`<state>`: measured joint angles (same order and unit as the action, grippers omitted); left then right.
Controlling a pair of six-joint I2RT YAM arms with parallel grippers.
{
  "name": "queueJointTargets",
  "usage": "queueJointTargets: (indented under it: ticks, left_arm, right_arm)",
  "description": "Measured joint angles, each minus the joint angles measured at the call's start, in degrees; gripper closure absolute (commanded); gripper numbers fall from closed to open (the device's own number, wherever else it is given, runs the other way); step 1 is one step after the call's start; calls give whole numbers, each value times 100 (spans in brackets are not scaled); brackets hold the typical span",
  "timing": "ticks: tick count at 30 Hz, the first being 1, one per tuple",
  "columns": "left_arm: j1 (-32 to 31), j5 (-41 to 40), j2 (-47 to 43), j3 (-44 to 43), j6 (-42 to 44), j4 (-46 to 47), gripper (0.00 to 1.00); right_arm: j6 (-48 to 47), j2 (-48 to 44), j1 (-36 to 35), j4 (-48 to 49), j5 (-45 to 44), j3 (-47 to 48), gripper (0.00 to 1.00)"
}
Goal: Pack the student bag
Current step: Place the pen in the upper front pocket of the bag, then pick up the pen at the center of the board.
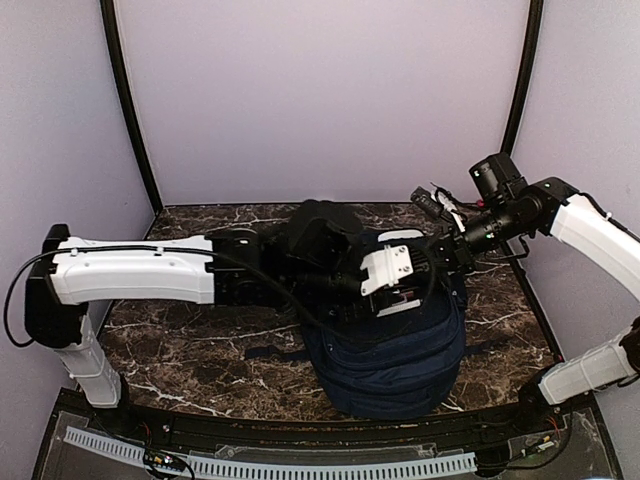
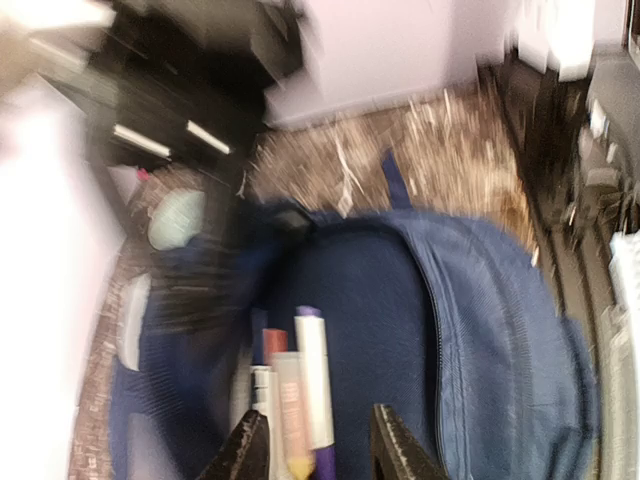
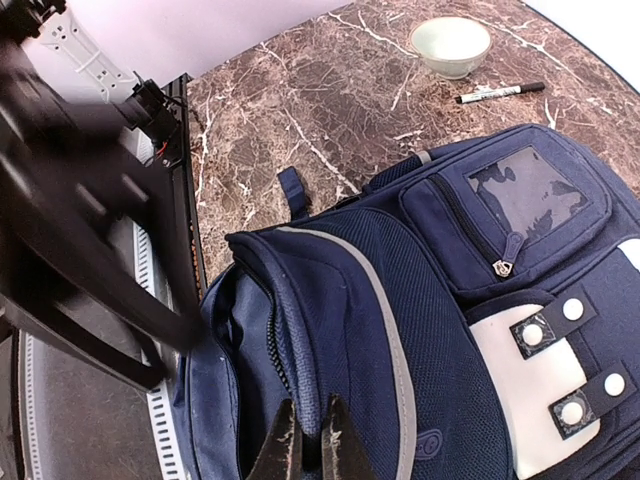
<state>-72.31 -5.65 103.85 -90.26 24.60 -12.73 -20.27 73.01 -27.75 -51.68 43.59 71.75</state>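
Our left arm reaches level across the brown marble desk (image 1: 200,340). Its pincer (image 2: 320,418) stands part open over pens (image 2: 312,370) inside the student bag (image 1: 390,365), which sits just right of centre near the front edge. Our right arm bends in from the right, its pincer (image 3: 312,408) pinched tight on the rim of the bag's opening. The walls are pale lilac. The left wrist view is blurred, so we cannot tell whether its fingers touch the pens.

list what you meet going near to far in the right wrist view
right fingers → student bag → black marker → bowl
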Motion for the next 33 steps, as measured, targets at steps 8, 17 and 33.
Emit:
queueJointTargets:
  ticks: [8,17,33]
  left_arm:
    - [136,-734,-1646,396,-280,605,56]
    - [1676,-1655,-887,302,-1729,175,55]
    - [3294,-839,1235,-1456,-3512,-1408,62]
  right_arm:
    - [0,-7,15,66,37,-24,100]
    - [-17,-28,22,173,120,-177,100]
    - [-68,-101,35,201,234,-278,100]
